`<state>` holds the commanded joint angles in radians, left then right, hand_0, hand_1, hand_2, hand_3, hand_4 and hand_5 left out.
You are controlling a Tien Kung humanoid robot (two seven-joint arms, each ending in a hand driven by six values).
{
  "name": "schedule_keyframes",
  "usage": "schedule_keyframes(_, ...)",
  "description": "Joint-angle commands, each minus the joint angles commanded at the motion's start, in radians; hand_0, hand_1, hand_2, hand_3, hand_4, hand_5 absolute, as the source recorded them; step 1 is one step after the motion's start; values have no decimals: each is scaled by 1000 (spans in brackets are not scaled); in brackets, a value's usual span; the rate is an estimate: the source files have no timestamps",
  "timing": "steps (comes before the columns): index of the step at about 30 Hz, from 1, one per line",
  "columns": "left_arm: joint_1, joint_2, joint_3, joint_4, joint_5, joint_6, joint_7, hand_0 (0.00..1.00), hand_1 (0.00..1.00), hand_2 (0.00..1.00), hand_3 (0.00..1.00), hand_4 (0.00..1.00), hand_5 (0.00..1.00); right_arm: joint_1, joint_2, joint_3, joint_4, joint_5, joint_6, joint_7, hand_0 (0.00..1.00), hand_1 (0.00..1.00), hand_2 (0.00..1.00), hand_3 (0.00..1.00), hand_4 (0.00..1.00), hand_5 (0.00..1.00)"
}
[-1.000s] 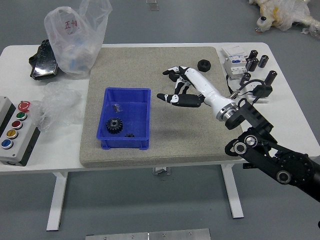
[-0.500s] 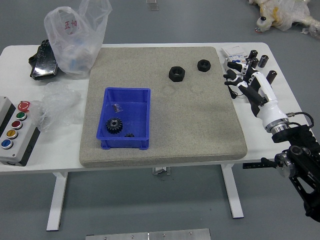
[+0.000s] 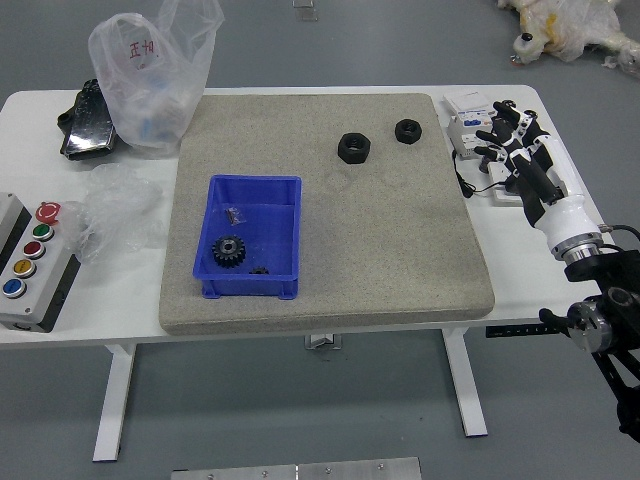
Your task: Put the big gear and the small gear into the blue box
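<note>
My right hand (image 3: pixel 520 165) hovers over the table's right side, its fingers relaxed and spread, holding nothing. The blue box (image 3: pixel 270 190) stands on the left part of the beige mat. Inside it, near the left wall, lies the larger black gear (image 3: pixel 228 251). A much smaller dark gear (image 3: pixel 260 270) lies at the box's near side, partly hidden by the front wall. A small shiny packet (image 3: pixel 234 216) is in the box too. My left hand is out of view.
Two black nuts, one larger (image 3: pixel 353 148) and one smaller (image 3: pixel 407 131), lie on the mat (image 3: pixel 400 250). Plastic bags (image 3: pixel 155 75) and a button panel (image 3: pixel 30 265) occupy the left. White boxes (image 3: pixel 470 130) and black cylinders stand at the back right.
My right arm has swung from above the middle of the mat to the table's right side, uncovering the larger nut. The box and its contents have stayed put.
</note>
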<state>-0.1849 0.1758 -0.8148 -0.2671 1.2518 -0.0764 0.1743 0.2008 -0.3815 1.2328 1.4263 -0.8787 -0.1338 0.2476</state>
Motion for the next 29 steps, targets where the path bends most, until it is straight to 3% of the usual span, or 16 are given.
schedule_keyframes(19, -19, 5, 53, 2, -47, 6, -23, 665, 557, 531, 650, 731, 373, -25, -8, 65, 20, -15, 0, -8, 701, 758, 896, 905, 911, 605)
schedule_keyframes(29, -16, 3, 37, 0, -33, 1, -12, 664, 557, 531, 651, 731, 374, -36, -11, 102, 28, -25, -4, -10, 699, 755, 892, 905, 905, 599)
